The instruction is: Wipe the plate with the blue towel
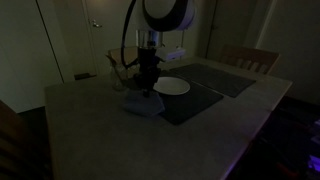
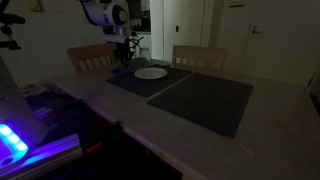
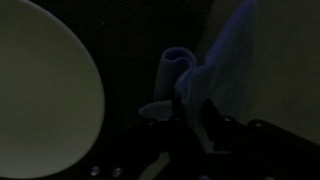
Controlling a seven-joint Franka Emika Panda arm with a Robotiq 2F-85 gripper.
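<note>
The room is dim, and the arm reaches down over a pale table (image 1: pixel 90 125) with the gripper (image 1: pixel 146 91) low above the blue towel (image 1: pixel 143 105), which lies crumpled just off the near corner of a dark placemat (image 1: pixel 195 102). The white plate (image 1: pixel 171 87) sits on that placemat, just beside the towel and not covered by it. In the wrist view the plate (image 3: pixel 40 90) fills the left side while the towel (image 3: pixel 215 65) rises in a bunched fold toward the gripper (image 3: pixel 190 118), whose jaws stand narrow and seem pinched on that fold (the fingers themselves are mostly lost in shadow). In an exterior view a second placemat (image 2: pixel 205 100) lies nearer the camera, well apart from the plate (image 2: pixel 151 72), and two wooden chairs (image 2: pixel 198 56) stand behind the table.
</note>
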